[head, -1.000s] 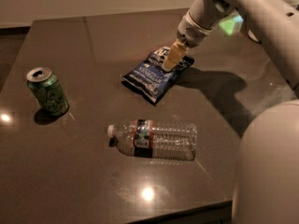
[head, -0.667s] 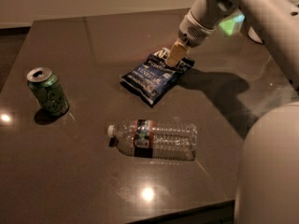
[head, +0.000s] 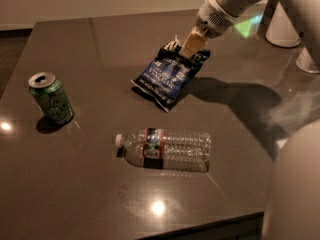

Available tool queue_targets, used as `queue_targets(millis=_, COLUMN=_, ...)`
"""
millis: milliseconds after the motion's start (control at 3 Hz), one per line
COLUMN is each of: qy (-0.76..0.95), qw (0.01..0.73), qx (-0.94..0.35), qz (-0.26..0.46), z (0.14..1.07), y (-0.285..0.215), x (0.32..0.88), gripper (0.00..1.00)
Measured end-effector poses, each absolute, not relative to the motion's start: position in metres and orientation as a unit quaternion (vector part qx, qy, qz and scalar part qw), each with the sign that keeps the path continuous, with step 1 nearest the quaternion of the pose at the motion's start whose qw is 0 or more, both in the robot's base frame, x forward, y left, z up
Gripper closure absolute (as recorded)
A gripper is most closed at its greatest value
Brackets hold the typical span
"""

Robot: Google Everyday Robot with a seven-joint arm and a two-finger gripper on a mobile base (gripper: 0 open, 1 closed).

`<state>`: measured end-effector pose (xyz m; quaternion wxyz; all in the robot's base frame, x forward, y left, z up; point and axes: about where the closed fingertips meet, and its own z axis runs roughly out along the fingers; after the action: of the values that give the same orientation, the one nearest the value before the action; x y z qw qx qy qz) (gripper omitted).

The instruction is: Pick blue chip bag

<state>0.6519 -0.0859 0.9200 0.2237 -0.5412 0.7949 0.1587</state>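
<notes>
Your arm slants down from the far right corner, gripper [head: 192, 44] clamped on the top of the blue chip bag [head: 169, 75], mid-bench toward the far edge. The clear bottle [head: 165, 149] lies near the front edge; the green can [head: 51, 98] stands by the left edge.

Dark glossy table [head: 100, 199]: green can [head: 50, 98] upright at left, clear bottle [head: 165, 149] on its side near front, blue chip bag [head: 167, 76] behind it; gripper [head: 191, 46] at the bag's top edge.
</notes>
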Motion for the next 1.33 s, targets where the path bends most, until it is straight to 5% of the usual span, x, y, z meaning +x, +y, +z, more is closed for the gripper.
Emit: queue_targets(millis=1333, qy=0.737, qw=0.327, qx=-0.573, qz=0.147, z=1.048, y=-0.082, x=0.643, gripper=1.0)
